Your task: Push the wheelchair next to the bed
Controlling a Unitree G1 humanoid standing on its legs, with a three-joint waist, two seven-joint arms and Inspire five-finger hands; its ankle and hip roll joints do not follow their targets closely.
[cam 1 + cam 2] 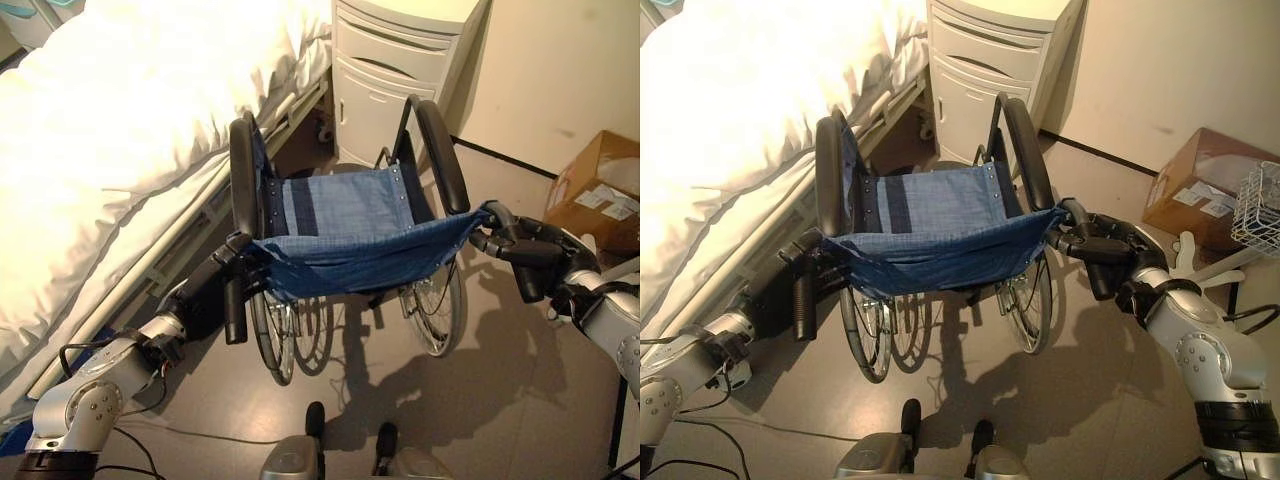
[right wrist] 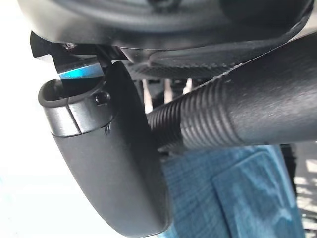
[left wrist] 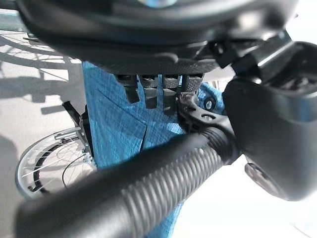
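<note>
Left eye view: a folding wheelchair with blue fabric seat and black armrests point(image 1: 345, 225) stands ahead of both hands, its left side just beside a bed with white quilt point(image 1: 120, 130). A white bedside cabinet point(image 1: 395, 70) stands beyond it. The left hand point(image 1: 215, 290) is open at the left ribbed black push handle point(image 1: 235, 310).

Right eye view: the right hand point(image 1: 1105, 250) is open at the right push handle; a brown cardboard box point(image 1: 1205, 185) sits beyond that hand.

Left wrist view: fingers point(image 3: 153, 91) stand open behind the ribbed grip.

Right wrist view: the thumb point(image 2: 109, 158) stands open at the grip.

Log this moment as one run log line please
left robot hand: open at left push handle | right robot hand: open at right push handle | wheelchair: beside bed, facing cabinet
</note>
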